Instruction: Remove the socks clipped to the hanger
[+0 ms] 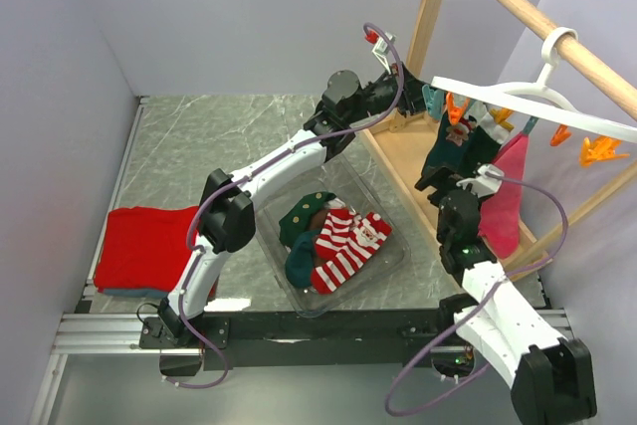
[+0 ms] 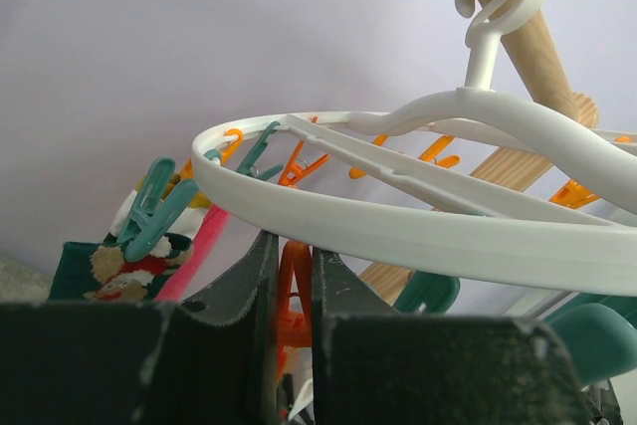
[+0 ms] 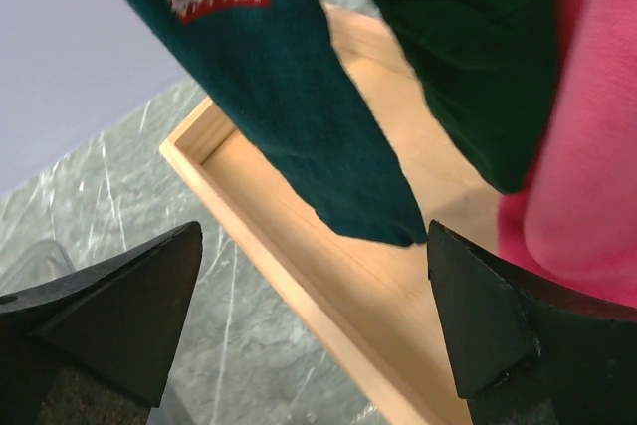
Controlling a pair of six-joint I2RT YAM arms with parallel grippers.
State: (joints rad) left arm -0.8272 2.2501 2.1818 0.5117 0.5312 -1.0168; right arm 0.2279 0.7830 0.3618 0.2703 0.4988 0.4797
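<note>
Starting at the left gripper (image 2: 294, 246), its fingers are seen pressed almost together. An orange peg (image 2: 292, 291) appears to be pinched between them, though the contact itself is partly hidden by the pads. The white rim of the hanger (image 2: 398, 231) is seen just above them, and the hanger's hook is looped over the wooden rail (image 2: 518, 17).

The fingers of the right gripper (image 3: 314, 246) are spread wide and nothing is held. A dark green sock (image 3: 328, 116) is hung down between them without being touched. A second green sock (image 3: 468, 47) and a pink sock (image 3: 587, 176) are seen just beside it. All three are hung from the hanger, which is suspended above the counter's far right corner, over the wooden base (image 3: 249, 186) of the rail frame.

A clear bin (image 1: 396, 251) is set at the middle of the near edge, and a striped sock (image 1: 343, 246) and green socks (image 1: 302, 221) are laid in it. A folded red cloth (image 1: 144, 241) is placed by the left edge.
</note>
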